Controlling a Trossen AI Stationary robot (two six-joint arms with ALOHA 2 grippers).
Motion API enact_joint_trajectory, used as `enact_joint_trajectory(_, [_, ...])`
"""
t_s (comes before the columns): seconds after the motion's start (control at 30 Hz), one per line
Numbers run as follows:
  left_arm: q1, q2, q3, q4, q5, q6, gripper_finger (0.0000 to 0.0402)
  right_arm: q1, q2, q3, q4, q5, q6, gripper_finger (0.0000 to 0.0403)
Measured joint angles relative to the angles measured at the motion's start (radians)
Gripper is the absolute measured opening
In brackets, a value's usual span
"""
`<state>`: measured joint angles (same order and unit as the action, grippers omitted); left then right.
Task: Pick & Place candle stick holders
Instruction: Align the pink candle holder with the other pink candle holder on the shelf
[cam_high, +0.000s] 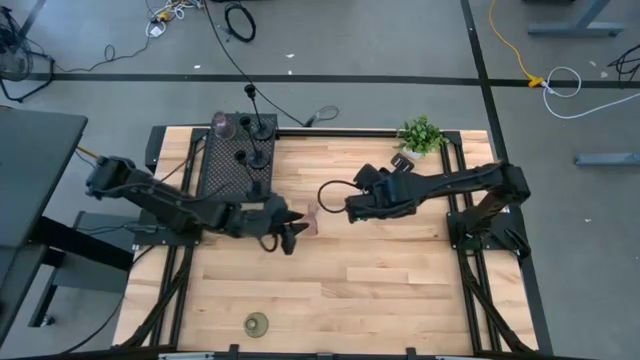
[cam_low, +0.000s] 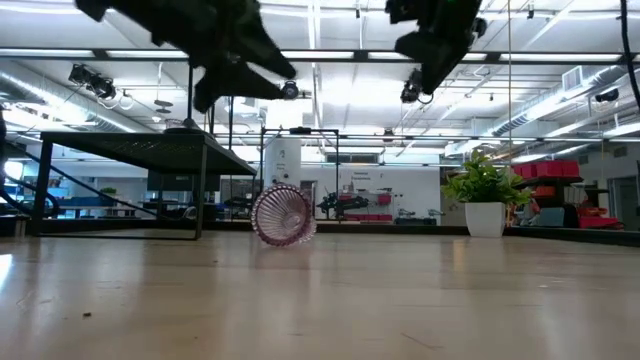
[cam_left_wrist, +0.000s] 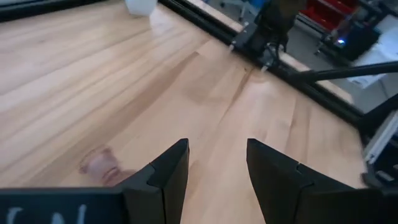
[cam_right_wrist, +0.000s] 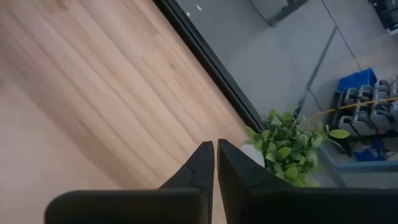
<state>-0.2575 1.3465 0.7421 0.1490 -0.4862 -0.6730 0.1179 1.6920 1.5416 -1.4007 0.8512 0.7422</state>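
A pinkish glass goblet (cam_high: 312, 222) lies on its side on the table's middle; it also shows in the low view (cam_low: 283, 215) and the left wrist view (cam_left_wrist: 99, 164). My left gripper (cam_high: 291, 235) is open and empty, above the table just left of it (cam_left_wrist: 217, 146). My right gripper (cam_high: 350, 209) is shut and empty (cam_right_wrist: 216, 144), raised just right of the goblet. Black stem holders (cam_high: 260, 128) and a second pinkish goblet (cam_high: 221, 126) stand on the black mesh box (cam_high: 225, 165). The olive-gold holder (cam_high: 258, 323) sits near the front edge.
A small green potted plant (cam_high: 420, 135) stands at the table's far right corner, and shows in the low view (cam_low: 484, 195). The mesh box fills the far left. Bare wood lies between the goblet and the olive-gold holder.
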Motion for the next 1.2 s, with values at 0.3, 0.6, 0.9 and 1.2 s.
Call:
enact_joint_trajectory(0.3, [0.11, 0.109, 0.175, -0.223, 0.053, -0.033, 0.0164, 0.061, -0.036, 0.0, -0.051, -0.004, 0.032, 0.0022])
enact_joint_trajectory(0.6, [0.167, 0.209, 0.293, -0.319, 0.149, -0.08, 0.0164, 0.111, -0.038, 0.0, -0.17, -0.005, 0.165, 0.0022])
enact_joint_trajectory(0.9, [0.241, 0.302, 0.318, -0.384, 0.212, -0.184, 0.0165, 0.167, -0.044, -0.001, -0.171, -0.004, 0.174, 0.0022])
enact_joint_trajectory(1.2, [0.298, 0.316, 0.318, -0.377, 0.313, -0.187, 0.0165, 0.201, -0.043, -0.001, -0.17, 0.003, 0.181, 0.0022])
